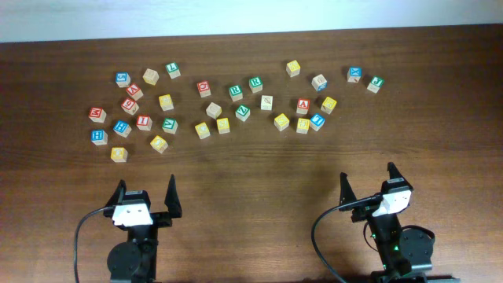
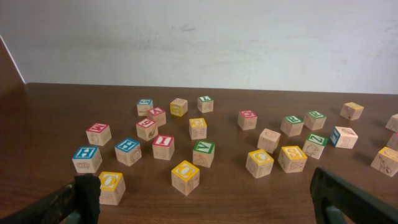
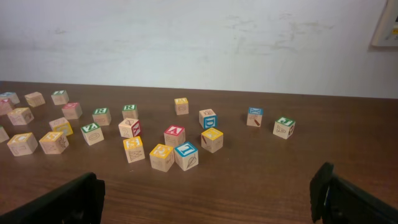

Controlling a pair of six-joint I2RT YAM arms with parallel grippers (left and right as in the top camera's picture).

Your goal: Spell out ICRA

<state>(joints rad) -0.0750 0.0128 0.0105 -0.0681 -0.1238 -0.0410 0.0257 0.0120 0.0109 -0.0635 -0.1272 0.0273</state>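
Note:
Many small wooden letter cubes lie scattered across the far half of the brown table (image 1: 251, 169). The red I cube (image 1: 143, 121) is at the left, and also shows in the left wrist view (image 2: 163, 146). The green R cube (image 1: 236, 91) is near the middle (image 3: 101, 114). The red A cube (image 1: 302, 104) is right of centre (image 3: 174, 132). A yellow cube whose letter looks like C (image 1: 203, 130) lies in the front row (image 2: 259, 160). My left gripper (image 1: 146, 192) (image 2: 202, 199) and right gripper (image 1: 368, 179) (image 3: 205, 199) are open, empty and near the front edge, well short of the cubes.
Another green cube (image 1: 255, 83) sits right beside the R. Two yellow O-like cubes (image 2: 186, 174) (image 2: 112, 183) are the nearest to my left gripper. A yellow cube (image 3: 161, 154) and a blue cube (image 3: 186, 154) are nearest my right. A white wall stands behind the table.

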